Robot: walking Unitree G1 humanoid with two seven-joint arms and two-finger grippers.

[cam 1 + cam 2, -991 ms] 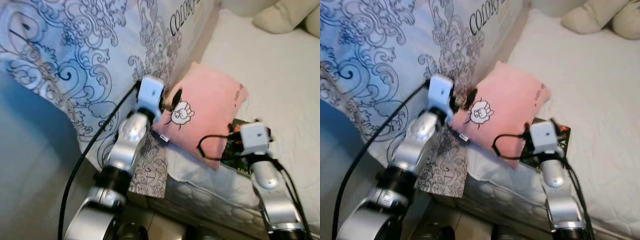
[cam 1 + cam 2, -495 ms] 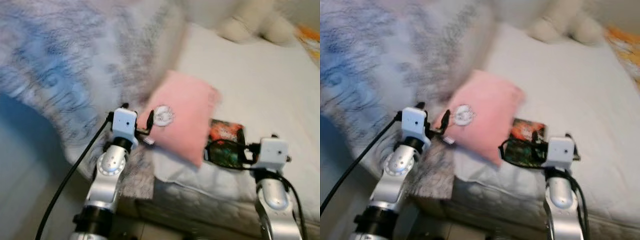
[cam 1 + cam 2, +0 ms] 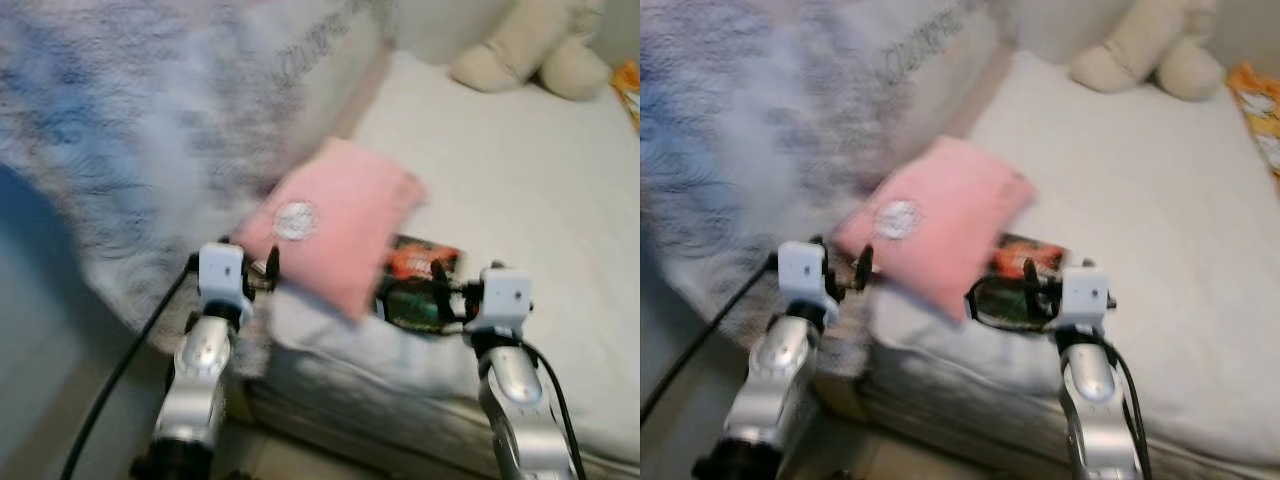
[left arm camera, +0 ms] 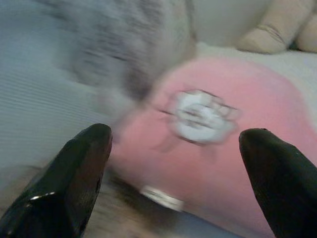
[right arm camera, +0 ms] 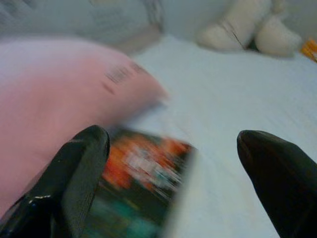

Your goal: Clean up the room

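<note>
Both arms have dropped back from the pillow [image 3: 330,215], which lies on the bed [image 3: 520,190] over a dark packet [image 3: 420,285]; with left gripper [image 4: 181,163] and right gripper [image 5: 168,163] spread empty amid blur, a reach might shove the pillow off the edge.

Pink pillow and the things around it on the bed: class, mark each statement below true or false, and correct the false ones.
1. The pink pillow lies on the white mattress. True.
2. The left gripper is shut on the pillow. False: its fingers are spread wide, with the pillow ahead of them.
3. A dark, colourful packet lies beside the pillow, partly under its edge. True.
4. The cream plush toy sits on top of the pillow. False: it rests at the far end of the bed, well apart.
5. The right gripper is open, facing the packet. True.
</note>
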